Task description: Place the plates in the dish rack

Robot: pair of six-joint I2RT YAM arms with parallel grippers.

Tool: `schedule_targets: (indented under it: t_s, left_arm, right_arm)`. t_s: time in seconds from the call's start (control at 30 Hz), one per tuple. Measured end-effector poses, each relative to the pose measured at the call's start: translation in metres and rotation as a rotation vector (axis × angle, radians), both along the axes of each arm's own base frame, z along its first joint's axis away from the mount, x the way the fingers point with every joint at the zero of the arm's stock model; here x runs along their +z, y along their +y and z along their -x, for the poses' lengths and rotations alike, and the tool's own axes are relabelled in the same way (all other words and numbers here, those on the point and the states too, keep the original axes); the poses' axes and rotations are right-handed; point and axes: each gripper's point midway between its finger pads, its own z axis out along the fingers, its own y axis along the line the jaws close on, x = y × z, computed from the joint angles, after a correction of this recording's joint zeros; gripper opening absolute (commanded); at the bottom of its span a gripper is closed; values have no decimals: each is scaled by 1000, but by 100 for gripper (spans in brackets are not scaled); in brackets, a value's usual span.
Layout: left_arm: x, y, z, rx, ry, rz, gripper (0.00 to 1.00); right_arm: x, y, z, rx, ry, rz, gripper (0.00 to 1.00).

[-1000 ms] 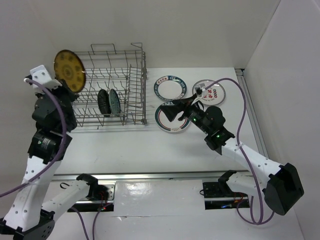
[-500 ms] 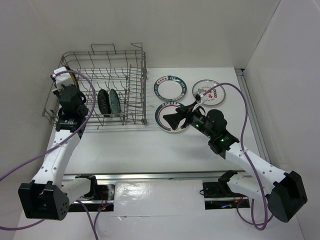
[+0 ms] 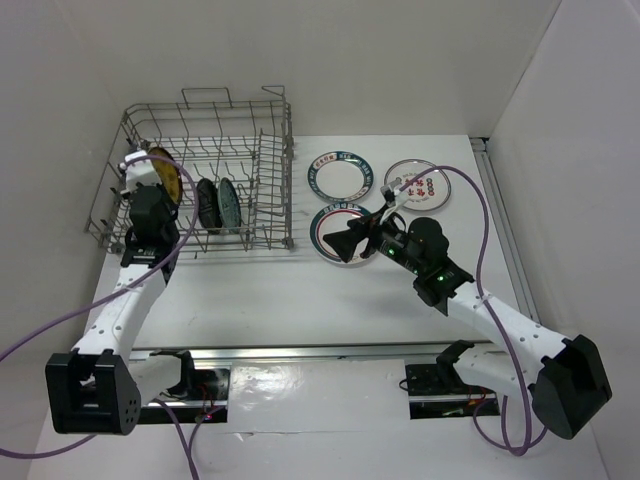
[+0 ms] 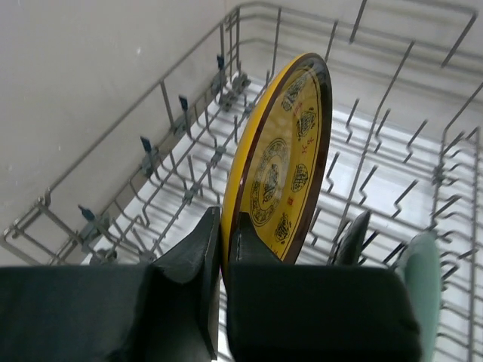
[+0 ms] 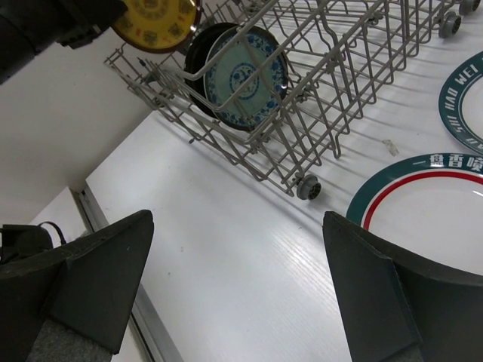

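Note:
The grey wire dish rack (image 3: 290, 150) stands at the back left. My left gripper (image 3: 150, 188) is shut on the near rim of the yellow plate (image 3: 168, 180) and holds it upright above the tines at the rack's left end. In the left wrist view the fingers (image 4: 192, 256) pinch the yellow plate (image 4: 283, 166). A black plate (image 3: 207, 203) and a teal plate (image 3: 229, 203) stand in the rack (image 5: 332, 113). Two green-rimmed plates (image 3: 340, 177) (image 3: 322, 225) and a red-marked plate (image 3: 432, 187) lie flat to the right. My right gripper (image 3: 338, 240) hovers open over the nearer green-rimmed plate (image 5: 430, 204).
The rack has small wheels (image 5: 308, 187) on its near corner. White walls close in the table at the left, back and right. A purple cable (image 3: 470, 170) arcs over the red-marked plate. A metal rail (image 3: 320, 350) runs along the table's near edge.
My left arm has brought the yellow plate down from above the rack's left side to just over the rack's left end. My right gripper has shifted slightly over the nearer green-rimmed plate, still open.

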Motion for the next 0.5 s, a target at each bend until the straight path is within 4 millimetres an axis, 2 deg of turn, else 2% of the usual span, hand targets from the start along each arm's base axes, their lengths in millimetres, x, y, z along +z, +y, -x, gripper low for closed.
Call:
schedule_targets:
  t_s: [0.13, 0.5]
  left_arm:
    - [-19, 3, 4, 13, 33, -15, 0]
    - [-22, -3, -3, -11, -2, -49, 0]
  right_arm:
    - [0, 0, 1, 2, -1, 0, 100]
    - [8, 0, 6, 23, -19, -13, 100]
